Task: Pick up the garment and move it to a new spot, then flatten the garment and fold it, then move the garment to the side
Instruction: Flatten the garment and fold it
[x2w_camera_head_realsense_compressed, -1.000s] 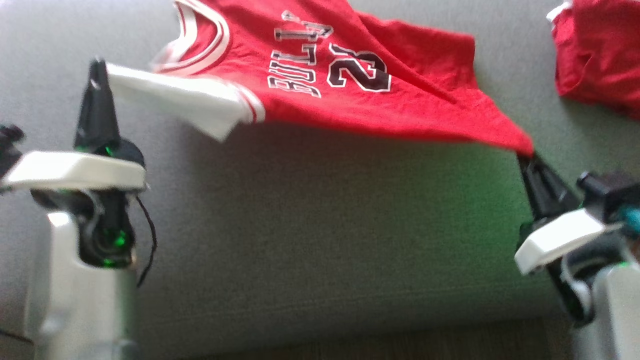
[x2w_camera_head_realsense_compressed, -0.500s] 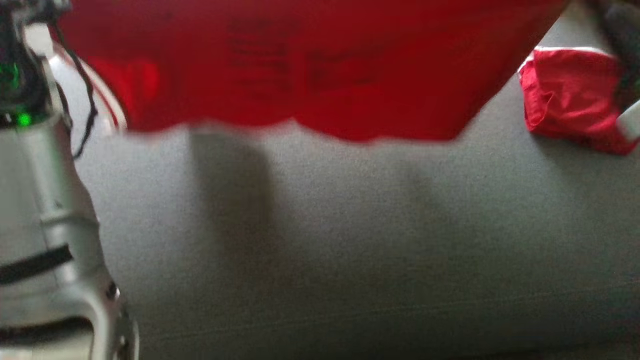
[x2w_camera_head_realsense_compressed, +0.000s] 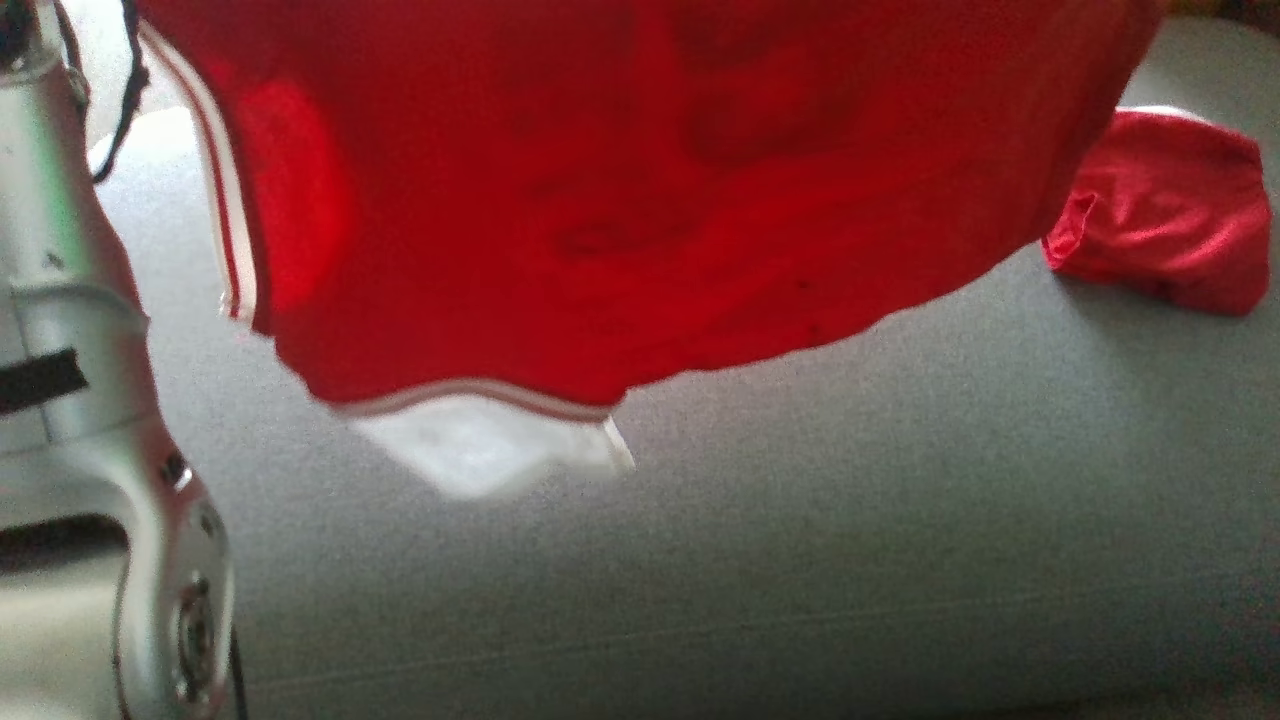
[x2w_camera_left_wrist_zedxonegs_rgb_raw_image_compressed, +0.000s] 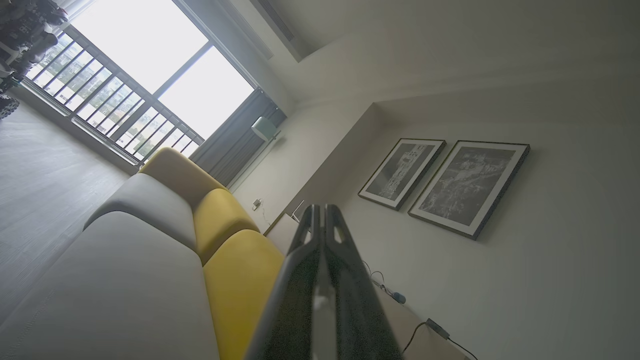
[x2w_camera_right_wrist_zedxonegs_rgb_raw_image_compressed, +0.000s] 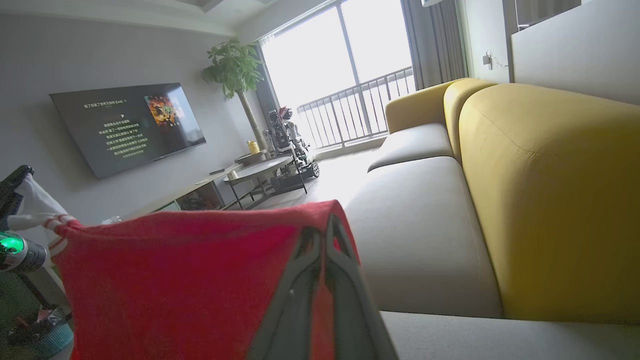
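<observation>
The garment (x2w_camera_head_realsense_compressed: 600, 200), a red jersey with white trim and a white sleeve (x2w_camera_head_realsense_compressed: 480, 450), hangs in the air above the grey sofa seat (x2w_camera_head_realsense_compressed: 800, 560), spread across the top of the head view. In the right wrist view my right gripper (x2w_camera_right_wrist_zedxonegs_rgb_raw_image_compressed: 327, 222) is shut on the garment's (x2w_camera_right_wrist_zedxonegs_rgb_raw_image_compressed: 175, 280) red edge at its fingertips. At that view's far left, my left gripper (x2w_camera_right_wrist_zedxonegs_rgb_raw_image_compressed: 11, 189) pinches the white sleeve. The left wrist view has my left gripper (x2w_camera_left_wrist_zedxonegs_rgb_raw_image_compressed: 320, 212) shut and pointing up at the wall; the cloth is hidden there. My pale left arm (x2w_camera_head_realsense_compressed: 60, 300) rises at the head view's left.
A second red garment (x2w_camera_head_realsense_compressed: 1170, 210) lies crumpled on the seat at the right. Yellow backrest cushions (x2w_camera_right_wrist_zedxonegs_rgb_raw_image_compressed: 550, 200) line the sofa. Beyond are a wall television (x2w_camera_right_wrist_zedxonegs_rgb_raw_image_compressed: 130, 125), a round coffee table (x2w_camera_right_wrist_zedxonegs_rgb_raw_image_compressed: 260, 172) and another robot (x2w_camera_right_wrist_zedxonegs_rgb_raw_image_compressed: 290, 137) by the window.
Both grippers have lifted the garment off the seat; it now hangs with its printed front turned away. The head camera has shifted, and both grippers have left its view upward.
</observation>
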